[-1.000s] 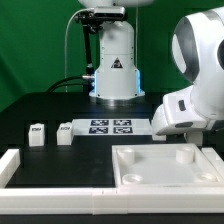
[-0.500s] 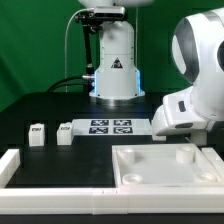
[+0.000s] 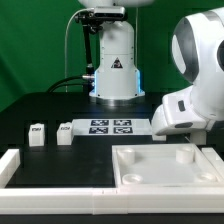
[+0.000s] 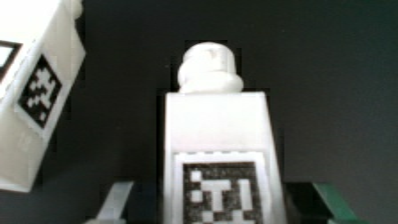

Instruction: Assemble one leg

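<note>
Here, in the wrist view, we are looking at the leg [image 4: 217,130], a stubby white block. It is showing a black-and-white tag [image 4: 217,185] on its face and a rounded peg [image 4: 210,68] at the end far from the fingers [image 4: 121,205]. It is sitting between the two fingers of the gripper [image 4: 222,205], with the dark table [image 4: 338,90] behind it. The fingers are closed, one on each side of the leg. They are pressing the leg from both sides and holding it. Near the leg, but apart from it, another white tagged block [image 4: 36,90] is lying at a tilt.

In the exterior view the arm [image 3: 195,85] is filling the right of the frame and is hiding most of the gripper and of this leg. The large white panel [image 3: 150,172], with round sockets, is lying in the lower right. The marker board [image 3: 110,126] is lying in the middle. One small tagged block [image 3: 37,133] and a second small block [image 3: 65,131] are standing at the middle left, near each other. The long white rail [image 3: 50,172] is running along the lower left.
</note>
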Motion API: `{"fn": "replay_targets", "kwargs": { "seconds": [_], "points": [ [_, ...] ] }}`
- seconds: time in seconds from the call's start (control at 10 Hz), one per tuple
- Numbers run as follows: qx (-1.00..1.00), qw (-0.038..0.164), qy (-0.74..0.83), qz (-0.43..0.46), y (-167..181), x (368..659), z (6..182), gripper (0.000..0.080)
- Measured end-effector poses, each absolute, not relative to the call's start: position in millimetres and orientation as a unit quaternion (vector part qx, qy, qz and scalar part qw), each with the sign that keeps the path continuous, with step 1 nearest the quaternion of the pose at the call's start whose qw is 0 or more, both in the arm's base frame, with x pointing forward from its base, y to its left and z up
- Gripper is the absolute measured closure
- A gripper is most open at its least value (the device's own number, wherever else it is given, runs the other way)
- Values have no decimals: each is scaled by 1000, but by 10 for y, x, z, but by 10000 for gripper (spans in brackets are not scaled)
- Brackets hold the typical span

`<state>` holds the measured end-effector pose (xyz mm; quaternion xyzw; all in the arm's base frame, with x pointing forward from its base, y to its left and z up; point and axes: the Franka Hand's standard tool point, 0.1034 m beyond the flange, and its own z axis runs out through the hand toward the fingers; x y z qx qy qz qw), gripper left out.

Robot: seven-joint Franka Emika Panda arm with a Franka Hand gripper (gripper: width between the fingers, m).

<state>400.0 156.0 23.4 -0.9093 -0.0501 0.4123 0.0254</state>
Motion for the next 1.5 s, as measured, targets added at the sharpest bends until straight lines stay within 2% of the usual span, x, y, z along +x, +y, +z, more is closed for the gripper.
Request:
{"fn": "replay_targets", "kwargs": {
  "seconds": [0.3,0.4,0.7,1.0,1.2,1.5],
  "points": [
    [-896,15,-37,443,1310,4177,851,509],
    [-899,20,-38,435,1249,4288,947,509],
    [-917,23,-36,395,1281,4373,883,509],
    [-971,29,-29,236,1289,4511,871,509],
    [-986,36,-45,155,1170,4623,972,509],
    [-997,44,-48,34,1036,5130,1164,509]
  ]
}}
